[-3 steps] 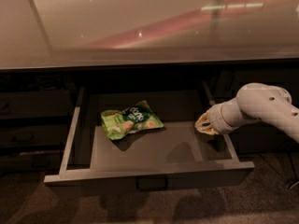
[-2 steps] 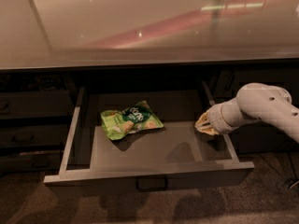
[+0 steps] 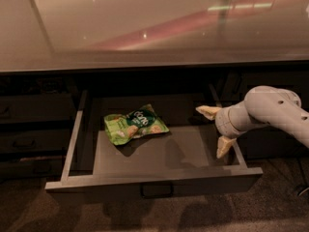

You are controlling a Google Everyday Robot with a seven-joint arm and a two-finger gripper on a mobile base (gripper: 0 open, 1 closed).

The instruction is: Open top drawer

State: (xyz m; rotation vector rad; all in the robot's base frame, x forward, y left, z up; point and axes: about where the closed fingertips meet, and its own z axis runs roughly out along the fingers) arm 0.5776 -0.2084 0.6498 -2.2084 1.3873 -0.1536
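The top drawer [image 3: 154, 180] stands pulled out below the counter, its grey inner tray open to view and its small black loop handle [image 3: 157, 190] at the centre of the front. My gripper [image 3: 217, 129] is at the drawer's right side, above the right wall. Its two cream fingers are spread wide, one fingertip [image 3: 207, 111] pointing left-back and the other [image 3: 223, 146] hanging down by the wall. It holds nothing.
A green snack bag [image 3: 135, 125] lies in the tray, left of centre. A glossy countertop [image 3: 154, 28] spans above. Narrower drawer fronts [image 3: 24, 144] stack at the left. A dark cabinet front [image 3: 270, 139] is at the right behind my arm. Carpet lies below.
The gripper has opened: its fingers, bunched together at the drawer's right wall before, are now spread wide apart. The drawer and the bag have not moved.
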